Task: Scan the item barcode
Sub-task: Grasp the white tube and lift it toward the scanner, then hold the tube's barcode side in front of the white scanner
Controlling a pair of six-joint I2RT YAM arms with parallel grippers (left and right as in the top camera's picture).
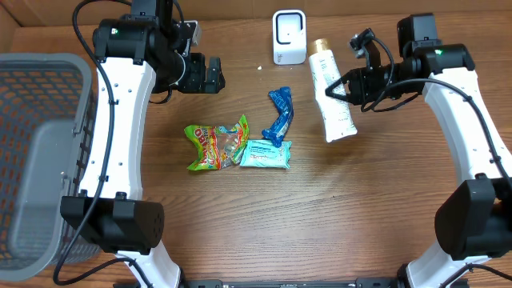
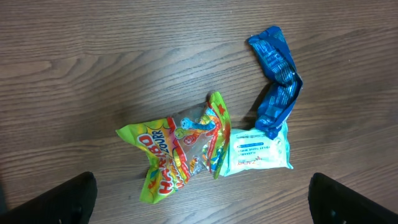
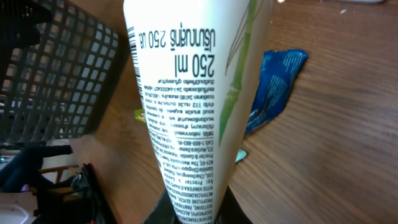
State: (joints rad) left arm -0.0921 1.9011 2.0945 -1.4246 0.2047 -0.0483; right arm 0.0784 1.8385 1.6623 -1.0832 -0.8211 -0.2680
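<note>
1. Right gripper (image 1: 342,86): clenched on the tube (image 1: 336,116).
2. Tube: held over the table (image 1: 376,208), cap end beside the scanner (image 1: 289,36).
3. Left gripper (image 1: 213,74): released, empty, jaws wide, above the snack bag (image 2: 180,155).

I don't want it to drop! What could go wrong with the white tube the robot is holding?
The smooth tube might slip from the right jaws and fall. Its cap end sits close to the scanner, so it could bump it. The barcode runs along the tube's edge and might not face the scanner.
</note>
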